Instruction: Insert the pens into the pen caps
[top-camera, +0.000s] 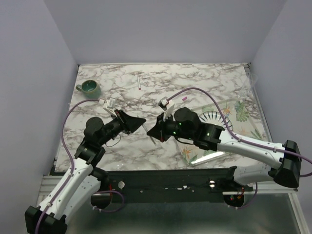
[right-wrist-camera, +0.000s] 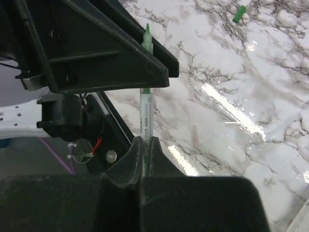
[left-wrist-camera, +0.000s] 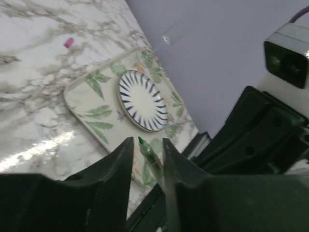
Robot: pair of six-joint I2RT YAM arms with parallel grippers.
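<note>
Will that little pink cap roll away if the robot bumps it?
Probably. The pink cap looks like a tiny round tube, apparently on its side, so it may roll. The table looks smooth and glossy, so it could also skid.

arms (top-camera: 248, 145): white links, black joints | cables (top-camera: 192, 88): purple | left hand (top-camera: 141, 121), right hand (top-camera: 151, 130): black

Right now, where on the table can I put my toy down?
Bare marble lies between the mug and the far pen, and behind the pink cap. Crowded: the left tool and right tool meet mid-table; the tray fills the right.
</note>
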